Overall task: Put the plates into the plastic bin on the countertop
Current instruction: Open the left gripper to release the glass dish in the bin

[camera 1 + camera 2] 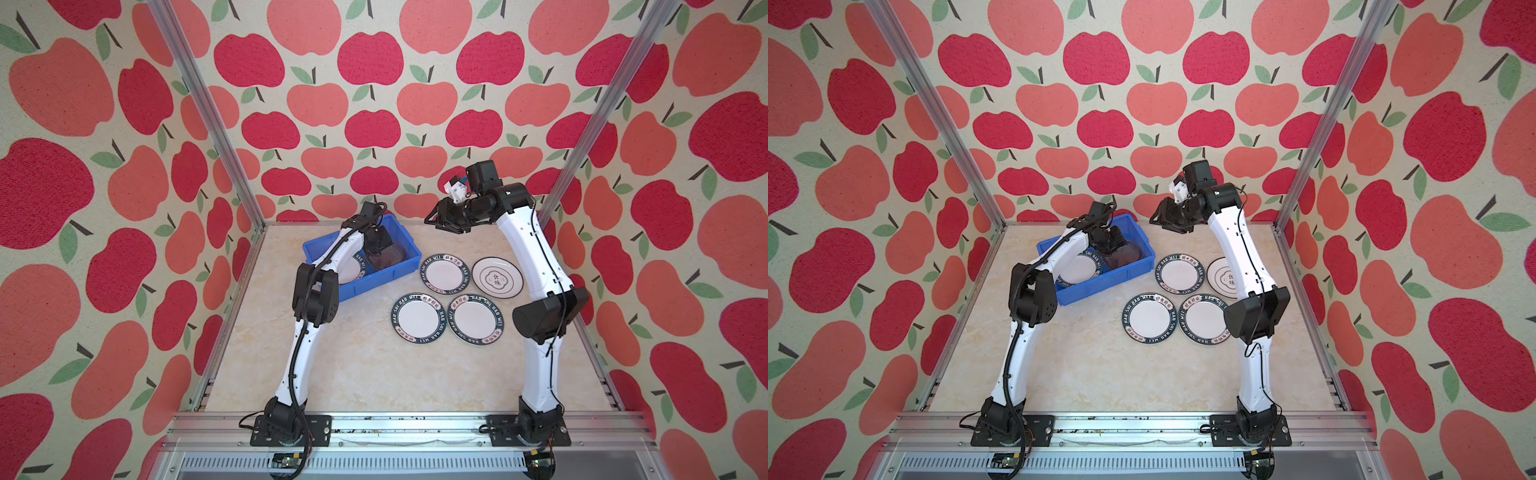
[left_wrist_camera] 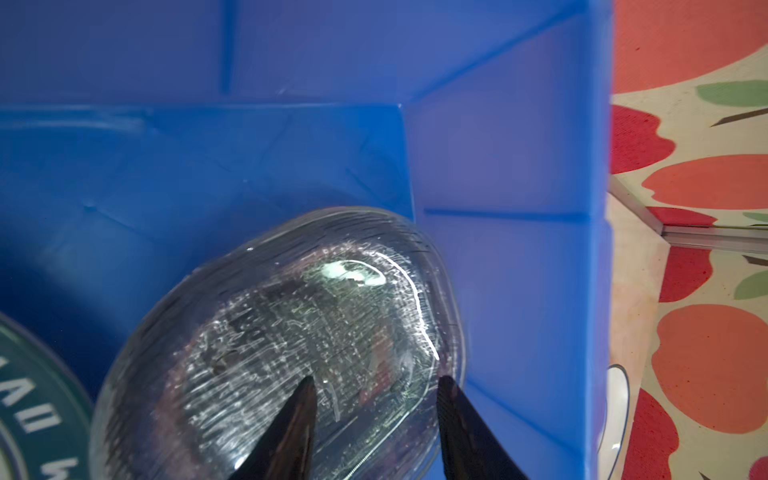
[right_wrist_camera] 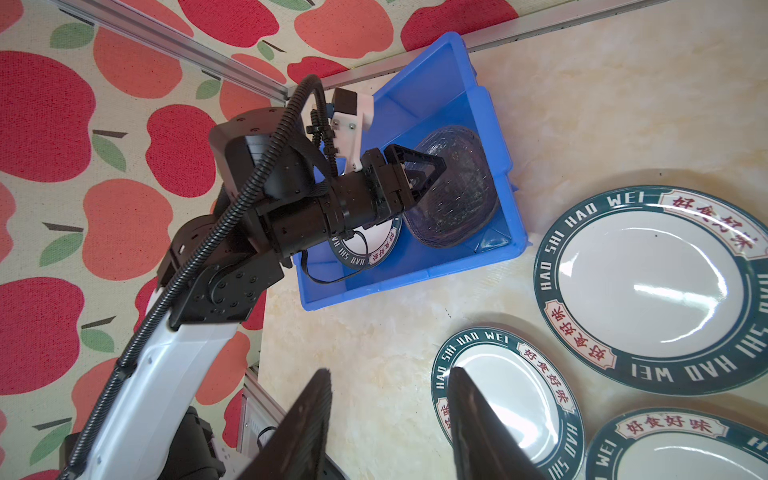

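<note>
Apple pictures cover the walls [image 1: 370,58] all around, and a beige marble countertop [image 1: 353,374] sits between them. Closest to the camera, both arm bases are bolted to a metal rail [image 1: 415,419].

A little further in, the first green-rimmed plate [image 1: 418,318] and the second green-rimmed plate [image 1: 476,319] lie flat, just beside each other. Behind them lie the third green-rimmed plate [image 1: 444,274] and the ring plate [image 1: 496,277], also flat and side by side. All four plates are on the countertop, outside the bin.

Further back, on the left arm's side, the blue bin [image 1: 374,286] sits a bit crooked on the countertop. Inside it, the fourth green-rimmed plate [image 1: 1079,269] lies in the end nearer the camera. The greyish glass plate [image 2: 291,332] is in the other end, close to the bin's corner.

The left gripper [image 2: 376,380] reaches down into the bin, right over the glass plate. Its two fingers are partly apart, and the glass shows between them. I cannot tell if they touch it.

The right gripper [image 3: 388,374] hangs high in the air over the countertop. Its fingers are partly apart too, with nothing between them.
</note>
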